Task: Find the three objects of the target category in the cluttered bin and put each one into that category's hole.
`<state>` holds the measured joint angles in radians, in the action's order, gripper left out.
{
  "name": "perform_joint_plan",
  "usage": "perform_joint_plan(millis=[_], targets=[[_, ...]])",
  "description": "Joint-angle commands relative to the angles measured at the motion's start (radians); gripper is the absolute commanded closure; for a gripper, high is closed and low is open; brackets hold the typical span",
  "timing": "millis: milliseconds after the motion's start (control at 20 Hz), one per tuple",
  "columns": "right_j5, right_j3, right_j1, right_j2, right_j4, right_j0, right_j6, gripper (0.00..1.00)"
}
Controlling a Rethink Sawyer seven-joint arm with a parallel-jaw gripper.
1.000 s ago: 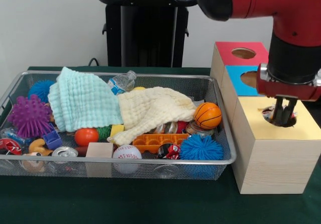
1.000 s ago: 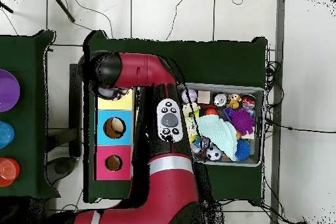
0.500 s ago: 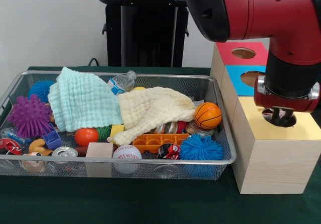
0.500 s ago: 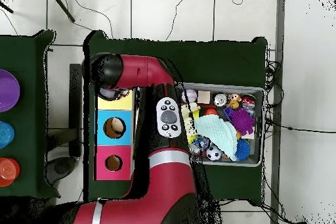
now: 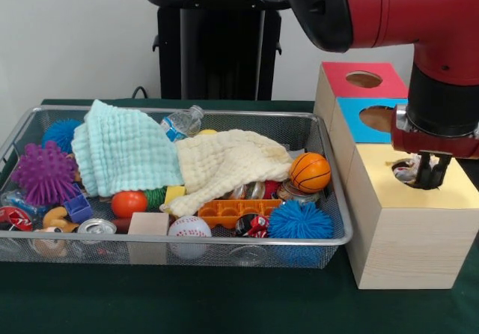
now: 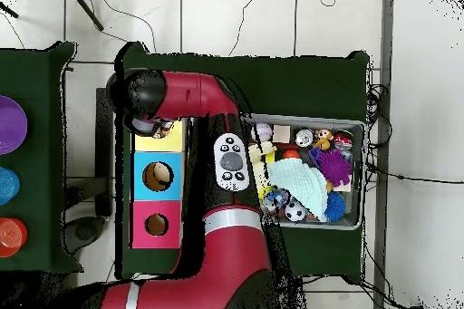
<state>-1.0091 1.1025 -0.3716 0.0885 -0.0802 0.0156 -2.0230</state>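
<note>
The wire mesh bin (image 5: 187, 240) lies on the green table, full of toys and two towels; it also shows in the overhead view (image 6: 362, 174). My gripper (image 5: 431, 175) reaches into the round hole (image 5: 411, 181) in the yellow-topped box (image 5: 449, 193). A white dotted fabric piece (image 5: 406, 171) lies in the hole's left side, beside the gripper. No other dotted piece shows in the bin. In the overhead view the arm's end (image 6: 145, 124) covers most of the yellow top (image 6: 172, 142).
The blue-topped box (image 5: 352, 124) and red-topped box (image 5: 340, 79) stand behind the yellow one. In the bin lie a mint towel (image 5: 123, 150), a cream towel (image 5: 224, 162), a small basketball (image 5: 310, 171), a purple spiky ball (image 5: 43, 173) and a wooden block (image 5: 148, 225).
The gripper dipped into the yellow box's hole, then rose and shifted slightly right. The dotted fabric still lies in the hole beside the gripper.
</note>
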Motion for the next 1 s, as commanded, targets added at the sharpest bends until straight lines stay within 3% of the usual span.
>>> perform_joint_plan(millis=[50,450,500,550,750,1000], targets=[[-0.192,0.015,-0.062,0.093,-0.039,0.008,-0.028,1.00],[-0.103,0.054,-0.051,0.097,-0.015,0.034,0.016,1.00],[-0.010,0.120,-0.034,0.124,-0.017,0.089,0.080,1.00],[0.007,0.155,-0.051,0.127,-0.015,0.106,0.099,1.00],[-0.004,0.207,-0.099,0.132,0.002,0.129,0.118,1.00],[0.096,0.194,-0.035,0.155,0.039,0.143,0.114,1.00]])
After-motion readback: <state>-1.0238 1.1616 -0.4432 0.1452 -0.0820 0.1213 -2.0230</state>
